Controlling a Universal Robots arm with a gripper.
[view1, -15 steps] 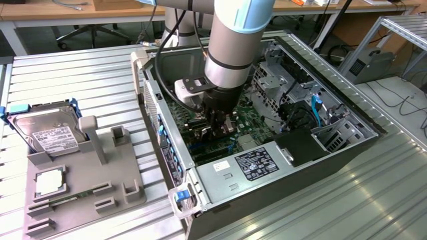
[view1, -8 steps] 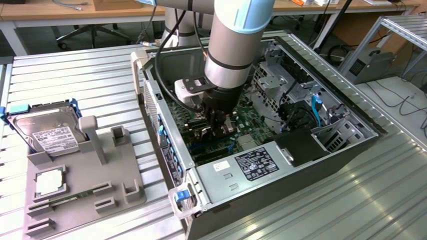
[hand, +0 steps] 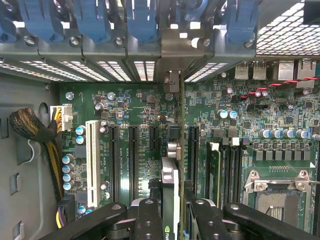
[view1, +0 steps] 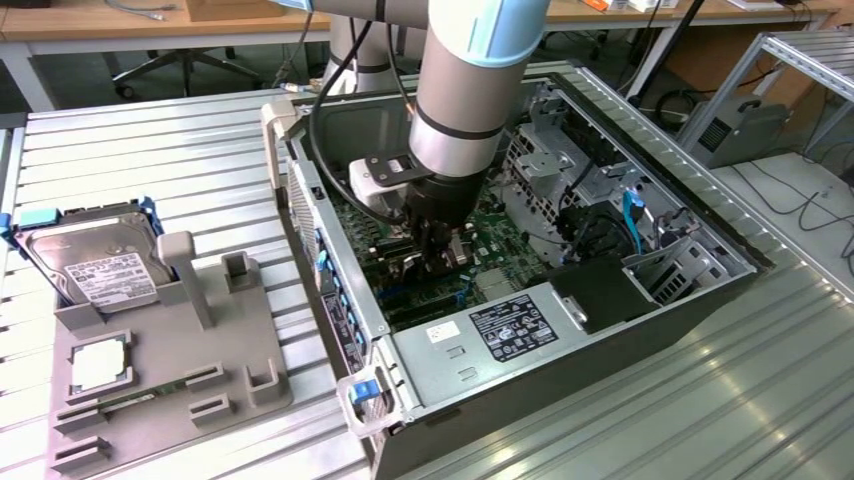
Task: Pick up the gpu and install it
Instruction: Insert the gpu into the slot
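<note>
Silver-bracketed gpu [hand: 172, 165], dark board seen edge-on; jaws [hand: 172, 220] clamped on it above the motherboard [hand: 130, 105].

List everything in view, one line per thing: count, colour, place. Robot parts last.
computer case: one, black and grey, open on the metal table, centre of the exterior view.
motherboard: one, green, inside the case.
gpu: one, dark card with a silver bracket, edge-on between the gripper fingers over the motherboard slots.
expansion slots: several black, one white, on the motherboard.
CPU socket: one, silver frame, on the motherboard.
power supply: one, grey with a label, at the case's near end.
hard drive: one, silver with a white label, in the grey holder at the exterior view's left.
holder tray: one, grey, on the table.
table: one, ribbed metal.
arm: one, grey and light blue, reaching into the case.
gripper: one, black, shut on the gpu.
</note>
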